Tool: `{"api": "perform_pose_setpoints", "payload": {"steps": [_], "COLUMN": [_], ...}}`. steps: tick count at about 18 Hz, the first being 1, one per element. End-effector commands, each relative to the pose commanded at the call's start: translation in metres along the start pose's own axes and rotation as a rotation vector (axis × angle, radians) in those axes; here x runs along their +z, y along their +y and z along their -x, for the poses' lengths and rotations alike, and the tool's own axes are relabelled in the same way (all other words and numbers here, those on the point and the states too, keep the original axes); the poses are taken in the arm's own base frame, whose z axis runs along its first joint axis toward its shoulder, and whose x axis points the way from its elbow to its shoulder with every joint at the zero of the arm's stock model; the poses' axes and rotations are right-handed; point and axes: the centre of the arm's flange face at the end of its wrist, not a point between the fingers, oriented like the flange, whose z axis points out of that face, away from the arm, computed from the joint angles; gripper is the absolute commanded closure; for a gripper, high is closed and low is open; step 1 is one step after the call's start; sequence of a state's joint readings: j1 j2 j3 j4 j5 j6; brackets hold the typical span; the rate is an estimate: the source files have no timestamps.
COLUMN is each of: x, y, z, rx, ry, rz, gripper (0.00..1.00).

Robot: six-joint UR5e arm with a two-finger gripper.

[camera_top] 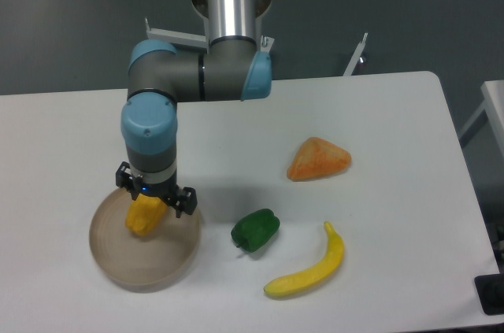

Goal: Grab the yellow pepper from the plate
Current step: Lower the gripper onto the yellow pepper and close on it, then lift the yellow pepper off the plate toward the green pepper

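- The yellow pepper (144, 216) sat on the plate (126, 264), left on the tabletop (378, 128).
- The tool (151, 205) was right over it; it had not clamped the pepper.

The space directly above the yellow pepper (144, 216) is taken up by the gripper (151, 201) and the arm's wrist, so the pepper is closed off from above and behind. Bare plate (126, 264) surface is left open in front of the pepper and to its left. To the right, a strip of bare table (71, 136) is left between the plate's rim and the green pepper (254, 230), which lies near the plate. Further right, the banana (311, 266) and the orange wedge (317, 159) are set well apart from the plate, with open table between them. The table behind the plate is overhung by the arm's elbow.
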State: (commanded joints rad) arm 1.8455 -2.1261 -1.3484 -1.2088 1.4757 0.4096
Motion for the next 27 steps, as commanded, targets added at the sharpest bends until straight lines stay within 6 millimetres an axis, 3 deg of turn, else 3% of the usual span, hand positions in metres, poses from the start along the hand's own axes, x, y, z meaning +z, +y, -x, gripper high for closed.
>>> {"api": "perform_pose_setpoints", "payload": {"steps": [8,18,24,27], "x": [0.022,0.037,0.034,0.03], "y": [0.003,0.006,0.006,0.005], "z": [-0.018,-0.018,-0.016,-0.016], "rx": [0.032,0.039,0.054,0.077], "ry": [0.013,-0.013,-0.031,-0.033], "rz": [0.035,0.015,0.016,0.011], "gripper": [0.0,0.02,0.47,0.52]}}
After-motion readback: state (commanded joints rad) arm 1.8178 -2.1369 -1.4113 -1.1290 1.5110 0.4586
